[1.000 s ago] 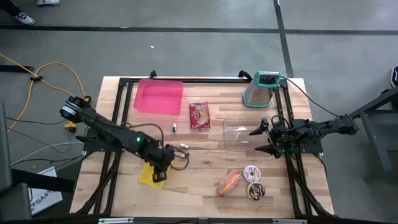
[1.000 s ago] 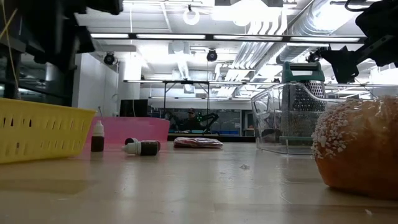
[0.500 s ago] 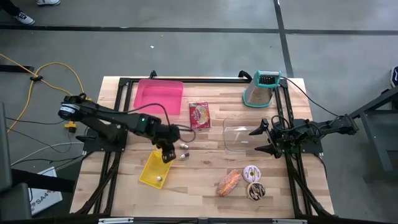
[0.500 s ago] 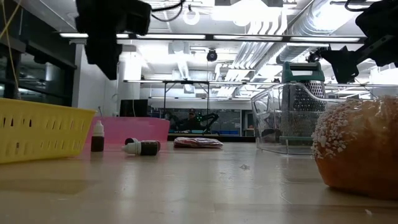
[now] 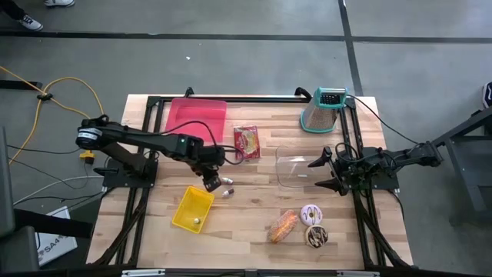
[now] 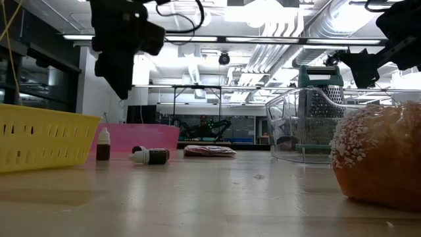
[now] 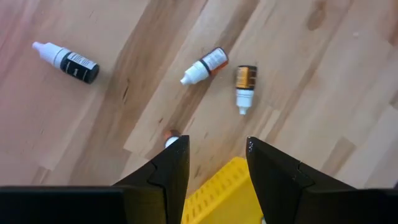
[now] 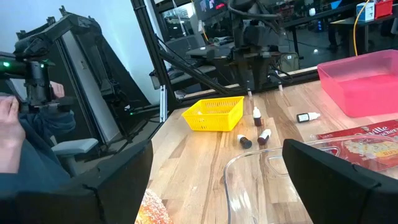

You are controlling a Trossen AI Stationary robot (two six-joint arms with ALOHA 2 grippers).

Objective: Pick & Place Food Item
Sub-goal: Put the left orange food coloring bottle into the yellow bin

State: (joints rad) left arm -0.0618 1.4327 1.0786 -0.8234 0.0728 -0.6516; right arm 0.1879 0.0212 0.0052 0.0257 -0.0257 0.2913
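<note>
So from the high view: the left gripper [image 5: 210, 183] hangs over the middle of the table, right above the small dropper bottles [image 5: 226, 192], with the yellow basket [image 5: 192, 209] just off at its 7 o'clock. The basket has one small item in it. The food is all loose: the frosted bread roll [image 5: 282, 225] and two donuts [image 5: 314, 225] sit at about 5 o'clock on the table, the snack packet [image 5: 247, 142] up near the pink tray [image 5: 196, 119]. The right gripper [image 5: 324, 171] waits by the clear container [image 5: 296, 170], which looks empty.

Low view: the left arm hovers well off the wood, and the sugared roll [image 6: 377, 155] fills the right edge.

Left wrist view: fingers [image 7: 171, 163] partly apart with nothing between them, three bottles [image 7: 205, 65] lying on the planks beyond, basket rim [image 7: 225, 186] just under.

Right wrist view: fingers [image 8: 118, 180] spread wide, empty, container rim [image 8: 249, 163] just ahead.

My read: no food's been placed yet, so basically everything is left.
</note>
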